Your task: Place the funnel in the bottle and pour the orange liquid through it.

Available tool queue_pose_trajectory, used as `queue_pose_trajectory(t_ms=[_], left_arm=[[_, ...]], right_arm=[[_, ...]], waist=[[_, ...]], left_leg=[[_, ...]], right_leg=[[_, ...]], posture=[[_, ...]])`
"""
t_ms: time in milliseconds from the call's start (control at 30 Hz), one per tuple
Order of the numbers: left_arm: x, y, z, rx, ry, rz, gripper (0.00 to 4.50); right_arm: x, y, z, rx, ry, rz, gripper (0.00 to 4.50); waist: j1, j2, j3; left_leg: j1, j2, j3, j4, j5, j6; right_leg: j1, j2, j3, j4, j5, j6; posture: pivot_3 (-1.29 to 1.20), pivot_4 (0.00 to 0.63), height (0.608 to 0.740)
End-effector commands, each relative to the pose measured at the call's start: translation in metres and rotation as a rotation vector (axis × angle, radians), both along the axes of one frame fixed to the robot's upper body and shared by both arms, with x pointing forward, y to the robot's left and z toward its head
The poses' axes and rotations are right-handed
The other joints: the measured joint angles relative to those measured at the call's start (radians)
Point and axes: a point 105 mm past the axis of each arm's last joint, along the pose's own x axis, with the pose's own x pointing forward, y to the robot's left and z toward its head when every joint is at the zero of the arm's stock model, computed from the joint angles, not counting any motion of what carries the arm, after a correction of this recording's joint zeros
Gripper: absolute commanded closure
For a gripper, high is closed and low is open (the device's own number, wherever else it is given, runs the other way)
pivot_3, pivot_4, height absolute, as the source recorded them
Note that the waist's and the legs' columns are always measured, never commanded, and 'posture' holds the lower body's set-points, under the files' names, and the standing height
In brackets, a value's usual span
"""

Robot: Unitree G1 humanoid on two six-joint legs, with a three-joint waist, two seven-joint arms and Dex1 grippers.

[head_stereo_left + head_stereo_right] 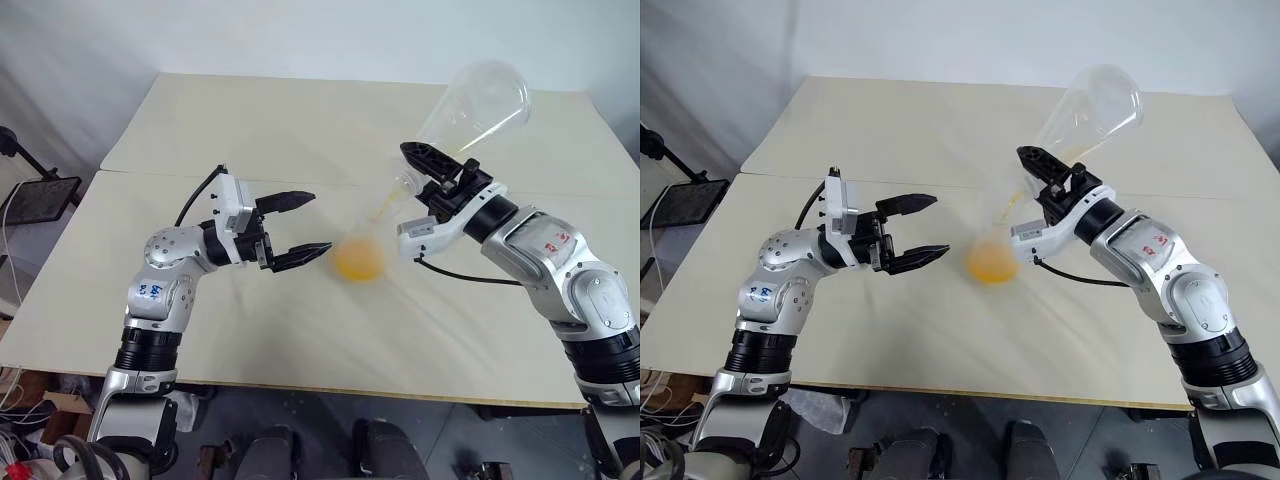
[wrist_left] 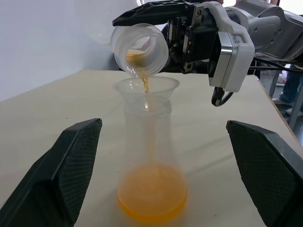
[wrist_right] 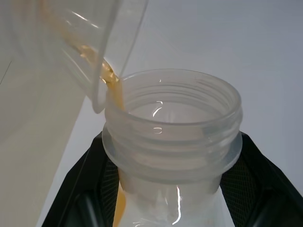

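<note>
The bottle [image 2: 147, 142] stands upright on the table with the clear funnel [image 2: 147, 88] seated in its neck. A pool of orange liquid [image 2: 151, 196] lies in its base, and a thin stream falls into the funnel. My right gripper [image 1: 432, 172] is shut on the neck of a larger clear flask [image 1: 482, 102], which it holds tipped mouth-down over the funnel. My left gripper [image 1: 320, 222] is open just left of the bottle. Its fingers [image 2: 71, 165] point toward the bottle without touching it.
Two pale tables [image 1: 250, 130] meet at a seam running across behind the bottle. A dark stand with a flat plate [image 1: 40, 198] sits off the table's left edge. The near table edge runs just below both arms.
</note>
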Motion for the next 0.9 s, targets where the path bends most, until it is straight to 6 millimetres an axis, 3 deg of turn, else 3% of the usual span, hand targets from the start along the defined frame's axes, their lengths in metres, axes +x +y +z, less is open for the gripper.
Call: queue_pose_trajectory(t_ms=[33,667,800,900], left_arm=[[-0.003,0.001,0.008,-0.016,-0.043,-0.009,0.0],[0.0,0.007,0.003,-0.018,-0.046,-0.003,0.0],[0.0,0.008,0.001,-0.018,-0.045,-0.001,0.0],[0.0,0.01,0.0,-0.017,-0.044,0.001,0.0]], right_arm=[[-0.003,0.0,0.015,-0.005,-0.068,0.01,2.06],[-0.005,0.003,0.02,-0.021,-0.133,0.035,2.06],[-0.005,0.003,0.023,0.036,-0.116,0.043,2.06],[-0.004,-0.002,0.026,0.177,-0.047,0.047,2.06]], waist=[[0.0,0.0,0.0],[0.0,0.0,0.0],[0.0,0.0,0.0],[-0.002,0.0,0.0]], left_leg=[[0.0,0.0,0.0,0.0,0.0,0.0],[0.0,0.0,0.0,0.0,0.0,0.0],[0.0,0.0,0.0,0.0,0.0,0.0],[0.0,0.0,0.0,0.0,0.0,0.0]], right_leg=[[0.0,0.0,0.0,0.0,0.0,0.0],[0.0,0.0,0.0,0.0,0.0,0.0],[0.0,0.0,0.0,0.0,0.0,0.0],[0.0,0.0,0.0,0.0,0.0,0.0]], posture=[[0.0,0.15,0.74],[0.0,0.15,0.74],[0.0,0.15,0.74],[0.0,0.15,0.74]])
